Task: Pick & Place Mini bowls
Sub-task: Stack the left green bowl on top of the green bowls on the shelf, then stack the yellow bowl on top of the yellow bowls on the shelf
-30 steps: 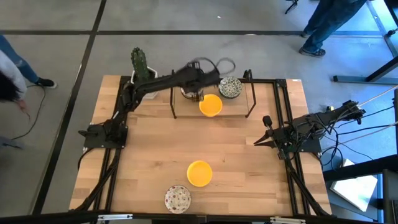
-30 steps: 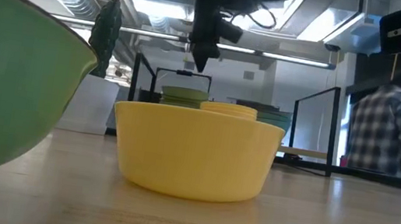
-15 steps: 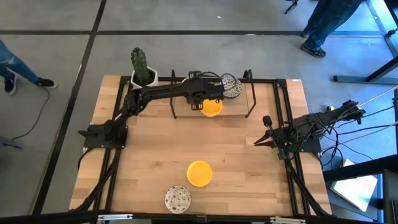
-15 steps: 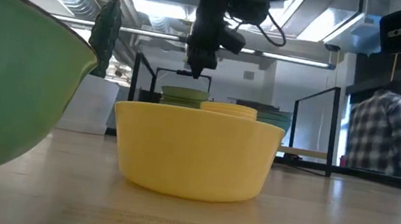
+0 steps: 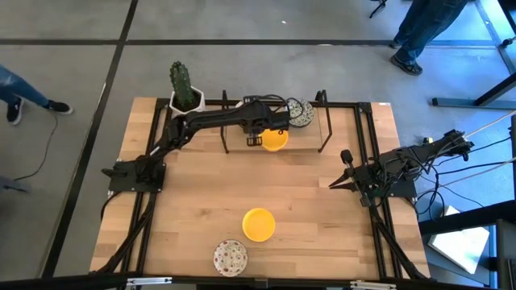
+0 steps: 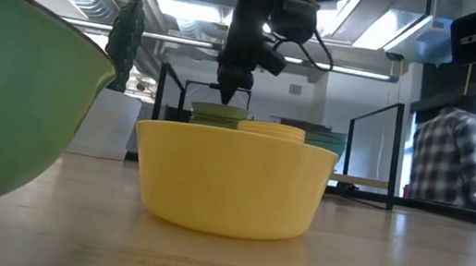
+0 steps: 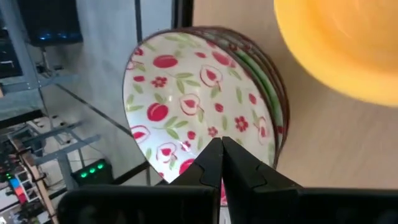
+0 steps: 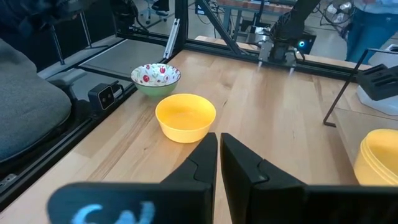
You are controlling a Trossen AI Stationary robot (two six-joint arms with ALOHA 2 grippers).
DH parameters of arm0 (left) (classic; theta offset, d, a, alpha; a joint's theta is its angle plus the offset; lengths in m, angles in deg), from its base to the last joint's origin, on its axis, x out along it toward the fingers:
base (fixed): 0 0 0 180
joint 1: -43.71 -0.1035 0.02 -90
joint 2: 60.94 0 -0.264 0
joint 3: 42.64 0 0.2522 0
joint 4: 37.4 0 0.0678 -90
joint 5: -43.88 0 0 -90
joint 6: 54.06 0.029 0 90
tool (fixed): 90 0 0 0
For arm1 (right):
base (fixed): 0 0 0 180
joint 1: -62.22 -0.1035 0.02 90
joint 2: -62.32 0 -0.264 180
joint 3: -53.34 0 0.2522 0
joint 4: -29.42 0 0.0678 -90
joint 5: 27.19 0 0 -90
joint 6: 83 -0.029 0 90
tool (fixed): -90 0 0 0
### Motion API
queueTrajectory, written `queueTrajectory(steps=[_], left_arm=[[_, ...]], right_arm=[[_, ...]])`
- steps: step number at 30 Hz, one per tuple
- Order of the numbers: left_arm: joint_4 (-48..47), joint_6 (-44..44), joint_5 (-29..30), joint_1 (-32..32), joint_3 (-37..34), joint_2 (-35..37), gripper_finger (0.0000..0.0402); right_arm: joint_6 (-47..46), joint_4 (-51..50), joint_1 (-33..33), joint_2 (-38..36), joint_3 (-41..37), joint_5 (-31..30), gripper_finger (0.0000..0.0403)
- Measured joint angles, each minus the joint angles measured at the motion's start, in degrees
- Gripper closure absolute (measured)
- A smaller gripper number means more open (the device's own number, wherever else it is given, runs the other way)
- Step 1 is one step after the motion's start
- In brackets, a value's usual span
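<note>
- High view, near edge of the table (image 5: 322, 234): a speckled red-and-white mini bowl (image 5: 230, 257) sits mouth up by the front edge, nothing visible inside it.
- Just behind it stands a single yellow bowl (image 5: 259, 224), also mouth up and holding nothing; the low view shows it upright on its base, rim level.
- The right gripper (image 5: 347, 171) rests at the right side of the table, well apart from every bowl, its fingers pressed together with only a thin slit between them and nothing in them.
- Farther back, a stack of yellow bowls (image 5: 276, 139) sits on a shelf between black frame (image 5: 324, 121) sides, with a green-grey patterned bowl (image 5: 301, 113) just beside it.
- The left wrist view shows a stack of patterned bowls (image 7: 205, 118), nested one inside another; the top one bears red fruit and green leaves.
- The left arm stretches across the back of the table; the left gripper (image 5: 254, 138) points down over that stack, fingers closed tight on nothing.
- At the far left corner stands a cactus pot (image 5: 184, 90).
</note>
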Motion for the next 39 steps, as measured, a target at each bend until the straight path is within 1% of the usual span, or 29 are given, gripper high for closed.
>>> queueTrajectory(steps=[6, 13, 18, 23, 29, 32, 34, 37, 39], left_arm=[[-0.23, -0.67, -2.61, 0.00, 0.02, -1.08, 0.0400], [-0.16, 0.87, -1.10, 0.00, 0.00, -1.70, 0.0400], [-0.38, 0.56, -4.53, -0.02, 0.00, -1.66, 0.0399], [-0.34, 0.17, -5.09, -0.01, 0.00, -1.88, 0.0400], [-0.46, 1.10, -2.25, 0.28, 0.00, -1.77, 0.0399], [0.31, 3.78, 1.71, 0.48, -0.02, -1.13, 0.0401], [3.08, 5.32, 4.69, 0.44, 0.00, -0.07, 0.0400], [5.94, 6.42, 5.48, -0.98, 0.00, 1.89, 0.0399], [6.74, 6.42, 4.71, -2.56, 0.00, 3.12, 0.0400]], right_arm=[[0.08, -0.02, -0.01, 0.02, 0.00, -0.02, 0.0379], [0.13, 0.00, -0.01, 0.00, 0.00, -0.02, 0.0379], [0.17, 0.00, -0.01, 0.02, 0.00, -0.02, 0.0379], [0.17, 0.00, -0.02, 0.01, 0.00, -0.02, 0.0379], [0.17, 0.02, -0.02, 0.01, -0.01, -0.02, 0.0379], [0.17, 0.02, -0.02, 0.01, -0.01, -0.02, 0.0379], [0.19, 0.02, 0.00, 0.02, -0.02, -0.02, 0.0379], [0.17, 0.02, -0.02, 0.02, 0.00, -0.02, 0.0379], [0.09, 0.02, 0.00, 0.02, -0.02, -0.02, 0.0379]])
